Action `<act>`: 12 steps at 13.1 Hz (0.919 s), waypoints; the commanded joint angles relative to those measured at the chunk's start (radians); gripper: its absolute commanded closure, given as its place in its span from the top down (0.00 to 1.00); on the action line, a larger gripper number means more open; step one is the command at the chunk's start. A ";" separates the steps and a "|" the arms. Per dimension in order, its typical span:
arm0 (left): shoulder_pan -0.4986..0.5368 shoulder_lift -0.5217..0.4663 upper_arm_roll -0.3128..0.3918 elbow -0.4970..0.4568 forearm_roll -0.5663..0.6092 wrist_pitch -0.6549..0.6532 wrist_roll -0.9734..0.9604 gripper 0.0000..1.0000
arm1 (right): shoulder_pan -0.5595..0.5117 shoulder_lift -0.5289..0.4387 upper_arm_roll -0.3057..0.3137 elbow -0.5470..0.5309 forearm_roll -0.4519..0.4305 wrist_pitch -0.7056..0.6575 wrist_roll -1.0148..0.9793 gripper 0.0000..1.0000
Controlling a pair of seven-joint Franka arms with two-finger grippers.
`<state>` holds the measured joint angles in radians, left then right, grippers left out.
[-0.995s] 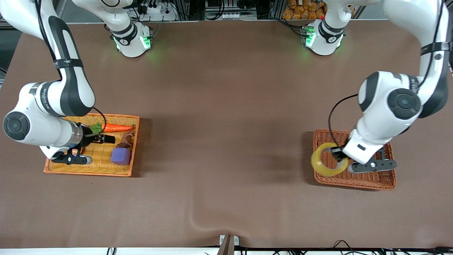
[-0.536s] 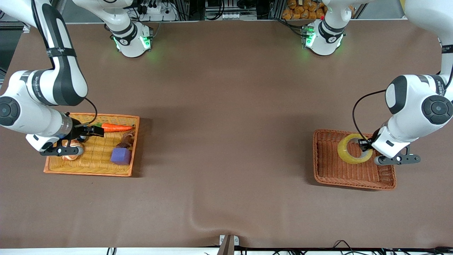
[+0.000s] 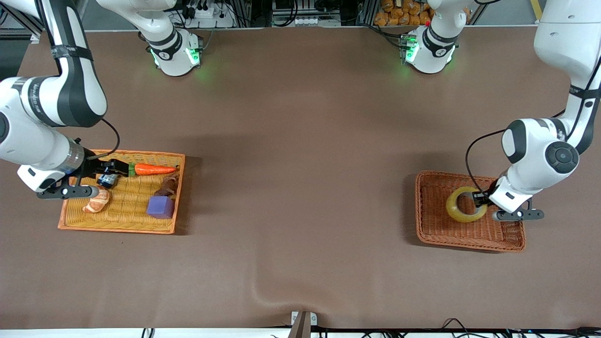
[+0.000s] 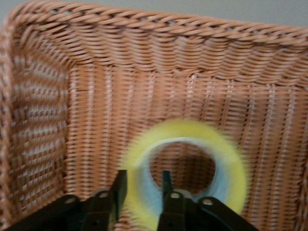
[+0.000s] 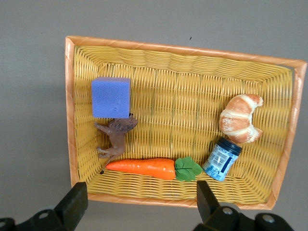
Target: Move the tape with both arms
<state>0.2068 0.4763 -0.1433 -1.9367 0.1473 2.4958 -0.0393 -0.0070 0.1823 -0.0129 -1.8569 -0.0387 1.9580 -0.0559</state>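
Note:
The tape (image 3: 451,210), a yellowish ring with a grey-white core, is in the brown wicker basket (image 3: 469,238) at the left arm's end of the table. My left gripper (image 3: 479,199) is opening around the ring's wall. In the left wrist view the tape (image 4: 192,131) is blurred, with one of my gripper's (image 4: 143,186) fingers inside the hole and the other outside, over the basket floor (image 4: 96,120). My right gripper (image 3: 115,167) is open and empty over the farther rim of the yellow tray (image 3: 117,229); its fingers stand wide apart in the right wrist view (image 5: 139,206).
The yellow tray (image 5: 183,50) at the right arm's end holds a carrot (image 3: 152,169), a purple cube (image 3: 160,206), a brown animal figure (image 3: 166,187), a croissant (image 3: 96,203) and a small blue jar (image 3: 107,180). Bare brown table lies between tray and basket.
My left gripper has carried the tape from over the basket's rim toward its middle and lower. My right arm has drawn back from the tray, uncovering the croissant and jar.

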 commanded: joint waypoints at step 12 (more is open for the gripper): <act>-0.003 -0.237 -0.116 0.424 -0.057 -0.645 -0.001 1.00 | -0.022 -0.084 0.021 0.258 -0.009 -0.263 0.034 1.00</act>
<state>0.2033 0.2483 -0.2533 -1.5689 0.1229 1.9333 -0.0407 -0.0090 0.1064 -0.0109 -1.6469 -0.0405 1.7609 -0.0462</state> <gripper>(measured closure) 0.000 0.000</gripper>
